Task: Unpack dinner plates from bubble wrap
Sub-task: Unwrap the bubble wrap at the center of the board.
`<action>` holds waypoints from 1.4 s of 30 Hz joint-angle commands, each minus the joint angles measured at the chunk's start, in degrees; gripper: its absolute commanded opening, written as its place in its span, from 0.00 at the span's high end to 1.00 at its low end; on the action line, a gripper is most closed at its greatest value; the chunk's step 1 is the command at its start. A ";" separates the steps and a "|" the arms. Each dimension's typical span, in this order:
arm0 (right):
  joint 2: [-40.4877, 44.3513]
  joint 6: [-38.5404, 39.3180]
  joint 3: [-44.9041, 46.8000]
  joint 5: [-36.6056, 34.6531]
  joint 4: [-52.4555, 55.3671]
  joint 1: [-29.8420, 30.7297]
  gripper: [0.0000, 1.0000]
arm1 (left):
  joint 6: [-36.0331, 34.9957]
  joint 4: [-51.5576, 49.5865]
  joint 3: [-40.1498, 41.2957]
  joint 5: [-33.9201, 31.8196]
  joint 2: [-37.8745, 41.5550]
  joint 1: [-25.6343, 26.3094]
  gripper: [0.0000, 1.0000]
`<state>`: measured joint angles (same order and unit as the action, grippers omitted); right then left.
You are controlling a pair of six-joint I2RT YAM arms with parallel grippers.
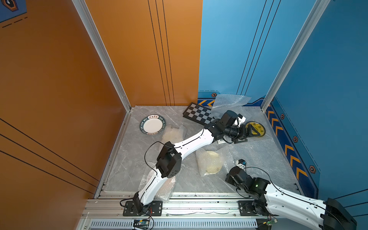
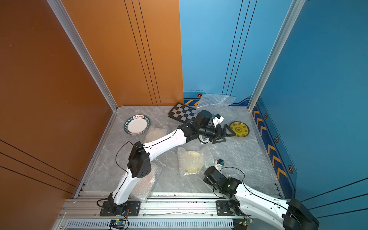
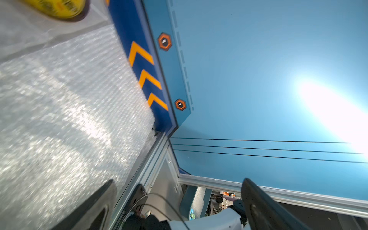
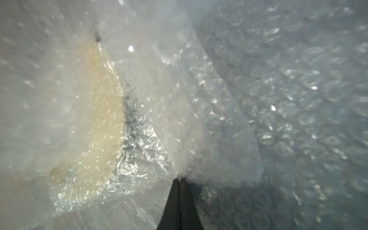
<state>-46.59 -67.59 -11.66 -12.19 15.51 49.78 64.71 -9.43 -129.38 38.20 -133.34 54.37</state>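
Clock: we read the tabletop (image 1: 129, 169) from a top view, with 12 at the back wall and 6 at the arm bases.
Wrapped cream plate (image 1: 213, 162): it lies flat near the middle, a little toward 5, inside a folded pouch of bubble wrap (image 1: 201, 159). The pouch seems to run roughly 12 to 6.
Right gripper (image 4: 180, 180): its jaws are pressed together, with the tips at the pouch's edge in the right wrist view. We cannot tell whether a fold of film is pinched between them.
Key relation: the plate lies toward 10 from these jaws, so we judge that a peel must draw the wrap toward 4, away from the plate.
Left gripper (image 2: 230, 138): its jaws stand wide and hold nothing, reached out toward 2.
Yellow plate (image 2: 240, 129): it sits bare at 2, just past the left jaws toward 1. One finger overlaps its near rim in view, but contact is unclear.
Lettered plate (image 1: 152, 125): it sits bare at 10, well apart from both arms.
Nearer arm: the right one is far nearer. The left forearm crosses just behind the pouch, at its 11 to 12.
Room: a loose flat sheet (image 1: 264, 155) covers the tabletop from 3 to 5, leaving it open for dragging.
Edges: the blue side wall (image 1: 318, 119) closes off 3, and the front rail (image 1: 199, 196) closes off 6.
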 commanded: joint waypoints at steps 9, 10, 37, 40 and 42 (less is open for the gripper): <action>8.07 -0.95 -0.84 1.17 11.01 -1.22 1.00 | -4.10 -8.77 -8.23 1.20 -0.04 -0.68 0.02; 10.11 -0.95 -1.71 0.71 12.63 -1.18 1.00 | -6.17 -10.94 -5.43 0.72 2.74 -1.37 0.02; -16.45 12.59 -41.02 19.67 18.42 -0.10 0.38 | -14.67 -20.83 55.91 -16.57 51.97 -21.54 0.02; -20.38 12.30 -40.88 24.96 14.69 -5.04 0.35 | -15.10 -23.92 60.05 -17.68 58.11 -25.74 0.02; -23.00 13.40 -41.69 26.51 14.20 -7.57 0.31 | -15.16 -25.31 63.21 -17.37 62.07 -28.40 0.02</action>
<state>-67.59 -56.64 -51.40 8.75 32.25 44.71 49.52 -30.50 -69.60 22.46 -75.37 27.81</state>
